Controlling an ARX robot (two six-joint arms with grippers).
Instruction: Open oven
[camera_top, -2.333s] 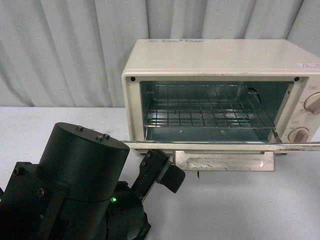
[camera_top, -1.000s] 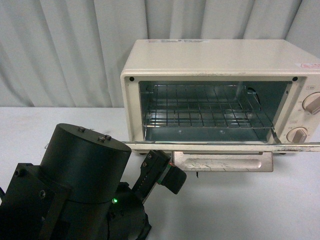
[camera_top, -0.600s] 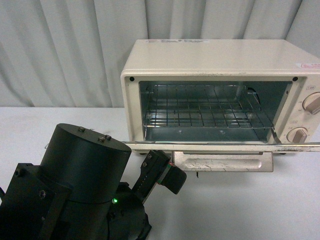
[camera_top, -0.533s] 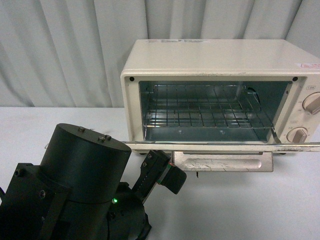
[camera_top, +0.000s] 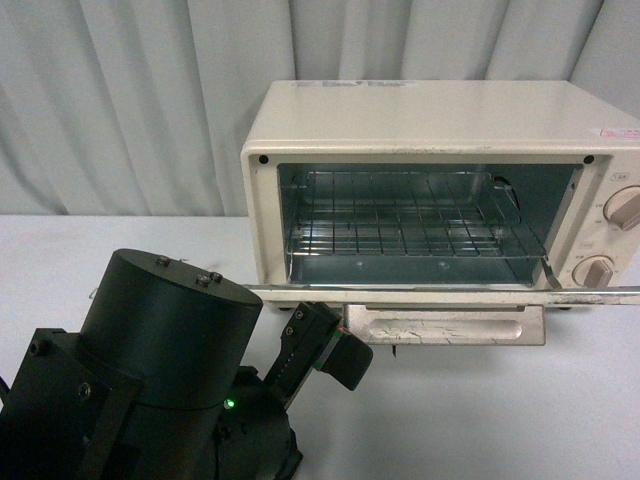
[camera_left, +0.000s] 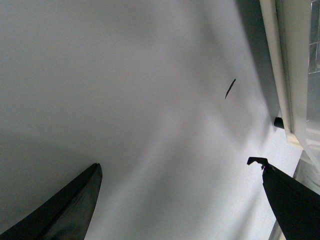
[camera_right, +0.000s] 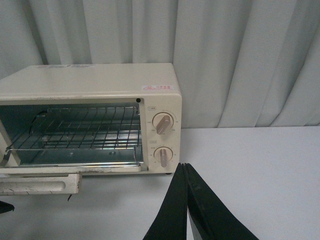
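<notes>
The cream oven stands on the white table with its door dropped flat. The beige bar handle hangs below the door's front edge. The wire rack shows inside, and two beige knobs are on the right. My left gripper is open and empty, low over the table beside the door's left end. My right gripper is shut on nothing, in front of the oven and to the right of its knobs.
The left arm's dark body fills the lower left of the front view. A grey curtain hangs behind the table. A small dark mark lies on the table near the oven's black foot.
</notes>
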